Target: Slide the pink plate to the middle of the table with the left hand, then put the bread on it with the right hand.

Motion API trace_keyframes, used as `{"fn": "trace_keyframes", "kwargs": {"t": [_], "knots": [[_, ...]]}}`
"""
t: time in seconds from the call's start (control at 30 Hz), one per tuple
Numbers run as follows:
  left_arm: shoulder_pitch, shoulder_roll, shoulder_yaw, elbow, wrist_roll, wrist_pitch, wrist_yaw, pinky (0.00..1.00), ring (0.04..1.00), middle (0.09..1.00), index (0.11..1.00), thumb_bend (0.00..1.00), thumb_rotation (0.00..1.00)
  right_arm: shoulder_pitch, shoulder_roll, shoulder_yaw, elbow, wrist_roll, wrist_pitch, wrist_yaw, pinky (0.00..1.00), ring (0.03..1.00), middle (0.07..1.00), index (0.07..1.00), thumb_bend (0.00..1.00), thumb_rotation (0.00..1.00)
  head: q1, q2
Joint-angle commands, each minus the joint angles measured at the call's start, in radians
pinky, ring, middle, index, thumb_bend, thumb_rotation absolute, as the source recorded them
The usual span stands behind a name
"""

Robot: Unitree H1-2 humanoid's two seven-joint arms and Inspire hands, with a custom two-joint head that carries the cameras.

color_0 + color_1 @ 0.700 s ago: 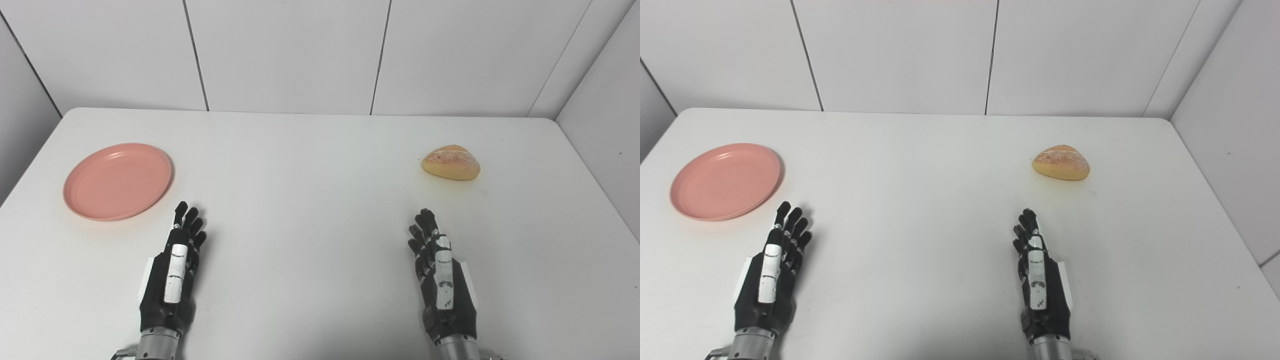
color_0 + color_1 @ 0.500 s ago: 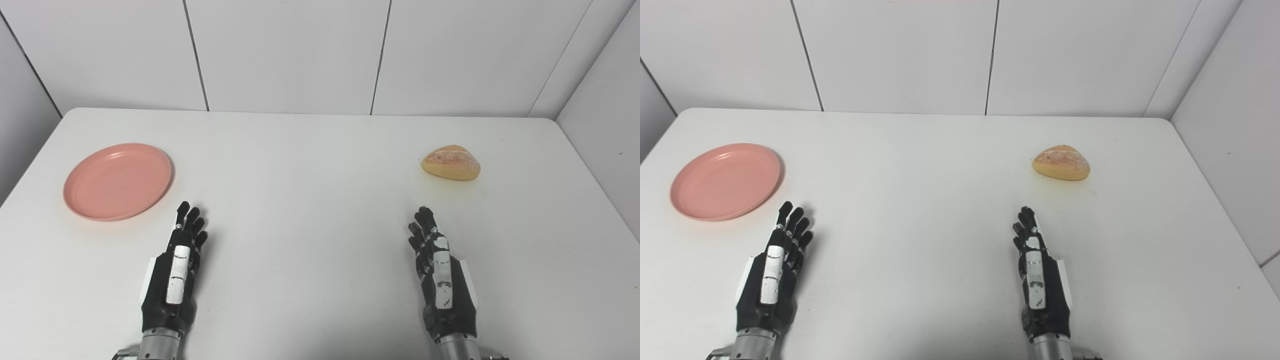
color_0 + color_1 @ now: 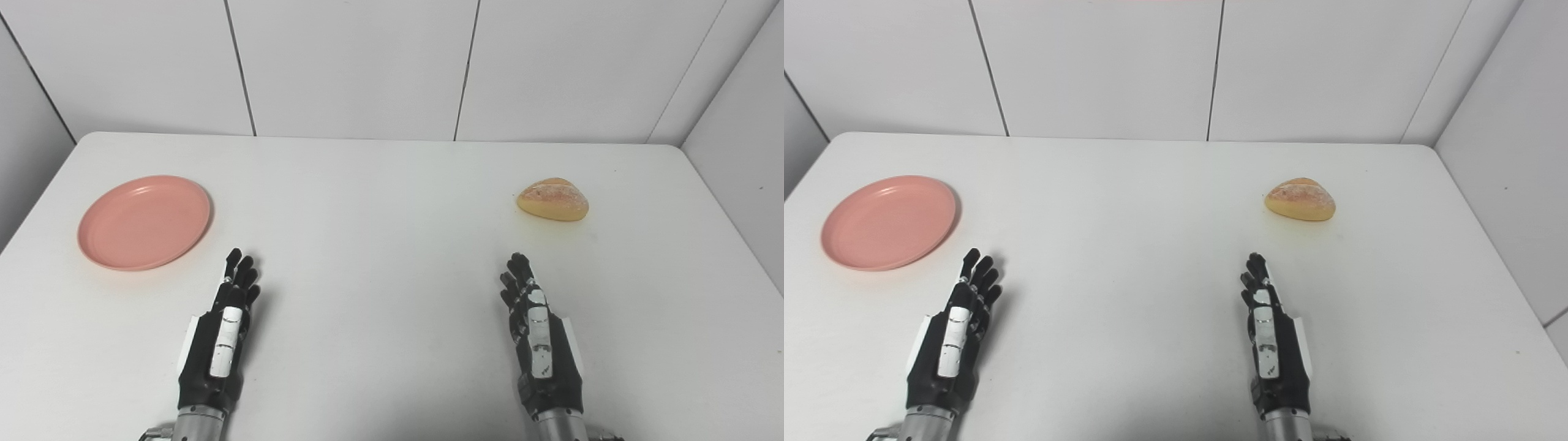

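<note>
A round pink plate [image 3: 144,222] lies flat on the left side of the white table [image 3: 380,202], with nothing on it. A golden bread roll [image 3: 553,199] rests on the right side. My left hand [image 3: 222,334] is stretched out near the front edge, open and holding nothing, its fingertips just right of and below the plate's rim, apart from it. My right hand [image 3: 539,340] is also stretched out, open, well short of the bread.
White panelled walls close the table at the back and on both sides. The table's rounded far corners show at left and right.
My left hand has drifted slightly to the right and toward me. The right hand, the plate and the bread have stayed where they were.
</note>
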Motion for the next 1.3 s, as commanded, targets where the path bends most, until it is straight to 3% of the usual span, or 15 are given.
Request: {"fn": "trace_keyframes", "kwargs": {"t": [0.0,0.7,0.97,1.1,1.27], "knots": [[-0.002,0.0,-0.002,-0.019,0.0,-0.041,-0.004,1.0,1.0,1.0,1.0,0.8,0.91,-0.016,0.005,0.002,-0.017,-0.002,-0.058,0.004,1.0,0.97,0.969,0.946,0.81,1.0,0.001,-0.002],[0.008,-0.006,-0.001,-0.037,-0.026,-0.034,-0.006,1.0,1.0,1.0,1.0,0.79,0.92,-0.015,0.004,0.0,-0.015,-0.006,-0.061,0.005,1.0,0.969,0.969,0.951,0.8,1.0,0.003,-0.004],[0.013,-0.017,-0.011,-0.019,-0.013,-0.039,-0.002,1.0,1.0,1.0,1.0,0.8,0.92,-0.009,-0.017,-0.01,-0.009,0.018,-0.066,0.022,1.0,0.976,0.971,0.96,0.8,1.0,0.084,-0.047],[0.019,-0.037,-0.029,0.006,0.026,-0.074,0.013,1.0,1.0,1.0,1.0,0.83,0.91,-0.001,-0.039,-0.031,0.005,0.046,-0.075,0.036,1.0,0.974,0.975,0.966,0.81,1.0,0.159,-0.098],[0.022,-0.066,-0.045,0.049,0.056,-0.124,0.028,1.0,1.0,1.0,1.0,0.84,0.89,0.003,-0.071,-0.047,0.035,0.078,-0.104,0.059,1.0,0.981,0.989,0.982,0.79,1.0,0.203,-0.138]]}}
